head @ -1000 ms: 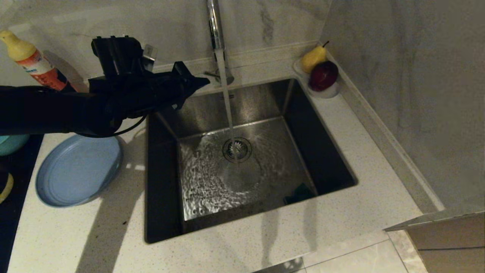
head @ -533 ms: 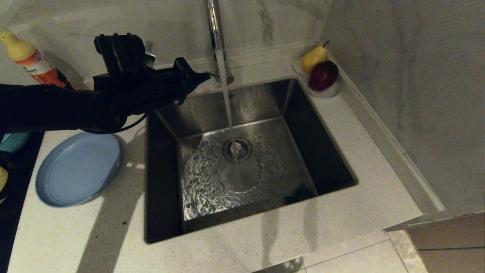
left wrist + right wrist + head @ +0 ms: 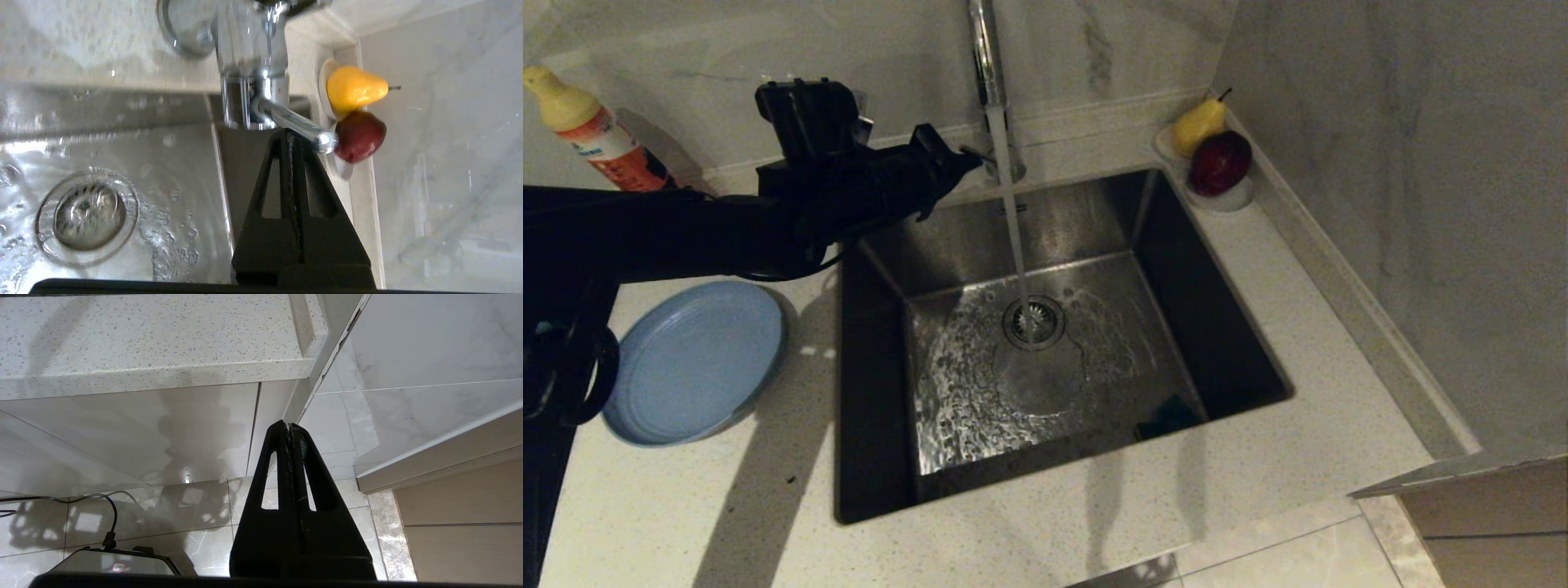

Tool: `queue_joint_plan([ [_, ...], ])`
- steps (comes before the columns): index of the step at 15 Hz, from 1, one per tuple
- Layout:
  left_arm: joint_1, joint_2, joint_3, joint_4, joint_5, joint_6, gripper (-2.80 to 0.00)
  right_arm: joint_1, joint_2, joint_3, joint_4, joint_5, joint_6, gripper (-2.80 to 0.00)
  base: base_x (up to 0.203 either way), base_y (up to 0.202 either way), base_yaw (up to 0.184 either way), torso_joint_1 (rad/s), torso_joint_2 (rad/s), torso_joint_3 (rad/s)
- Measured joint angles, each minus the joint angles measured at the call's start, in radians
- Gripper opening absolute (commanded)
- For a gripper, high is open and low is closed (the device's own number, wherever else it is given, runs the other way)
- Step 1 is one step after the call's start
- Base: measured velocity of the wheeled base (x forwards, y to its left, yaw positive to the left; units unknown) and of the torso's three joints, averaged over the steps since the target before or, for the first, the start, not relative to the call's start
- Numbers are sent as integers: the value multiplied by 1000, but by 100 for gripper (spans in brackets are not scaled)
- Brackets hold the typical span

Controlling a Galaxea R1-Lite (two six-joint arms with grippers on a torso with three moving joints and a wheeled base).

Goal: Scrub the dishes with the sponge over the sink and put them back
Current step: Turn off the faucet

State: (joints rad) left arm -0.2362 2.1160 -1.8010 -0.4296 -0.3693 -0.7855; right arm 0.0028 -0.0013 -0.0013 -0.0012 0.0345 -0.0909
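Dishes first: only the plate [image 3: 694, 359] shows, a wide light-blue disc lying flat and empty on the worktop [image 3: 768, 506] just left of the sink [image 3: 1029, 351]; the two bowls cannot be made out, hidden where the left arm crosses that corner. A dark green-faced sponge [image 3: 1168, 416] lies in the basin's near right corner, half in shadow, its yellow side not visible. Water runs from the tap [image 3: 984, 49] straight onto the drain [image 3: 1034, 322], and the sink floor is wet and rippled. The left gripper [image 3: 956, 167] hangs at the back left of the basin with its fingers [image 3: 292, 163] pressed together on nothing, their tips just under the tap lever [image 3: 298, 124] in the wrist view; whether they touch it I cannot tell. My reading is that the step in hand concerns the tap, not scrubbing, since no dish is over the sink. Next the left gripper must shut off the tap, which needs care with slippery surfaces. The right gripper [image 3: 291, 430], closed and empty, is parked beyond the worktop edge.
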Motion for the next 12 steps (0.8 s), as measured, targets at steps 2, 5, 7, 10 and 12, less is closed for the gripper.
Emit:
queue_joint_plan([
  [2,0,33,-54,2,9,0,-280,0,0,0,0,0,0,-280,0,0,0,0,0,0],
  [5,0,57,-77,-8,11,0,-280,0,0,0,0,0,0,-280,0,0,0,0,0,0],
  [7,3,64,-81,-8,11,0,-280,0,0,0,0,0,0,-280,0,0,0,0,0,0],
  [10,16,68,-84,-11,10,0,-280,0,0,0,0,0,0,-280,0,0,0,0,0,0],
  [12,23,69,-84,-34,5,0,-280,0,0,0,0,0,0,-280,0,0,0,0,0,0],
])
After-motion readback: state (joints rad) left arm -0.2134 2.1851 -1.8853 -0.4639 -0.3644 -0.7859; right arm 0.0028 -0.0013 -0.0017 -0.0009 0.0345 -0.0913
